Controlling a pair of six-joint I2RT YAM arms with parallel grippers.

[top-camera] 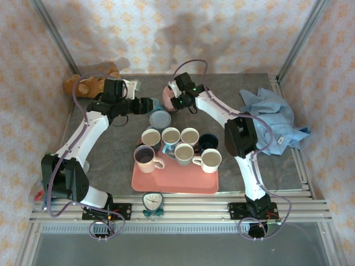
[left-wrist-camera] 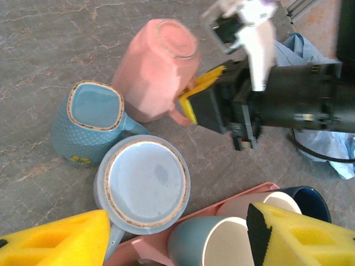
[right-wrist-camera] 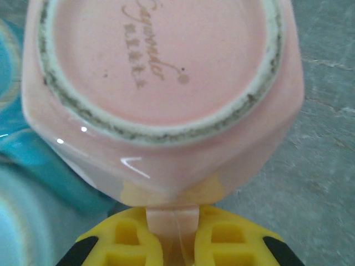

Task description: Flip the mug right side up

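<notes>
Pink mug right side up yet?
No, the pink mug has its stamped base on top and its opening facing down.

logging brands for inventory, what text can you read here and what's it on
"Cay...": a cursive stamp on the upturned base of the pink mug. The letters after that are unsure.
Small characters under the stamp: too blurred to read.
The same stamp in the left wrist view: too small to read.
No other text is readable.

Glossy ceramic mug [right-wrist-camera: 161, 72], matt stone-look tabletop [right-wrist-camera: 327, 166]
</notes>
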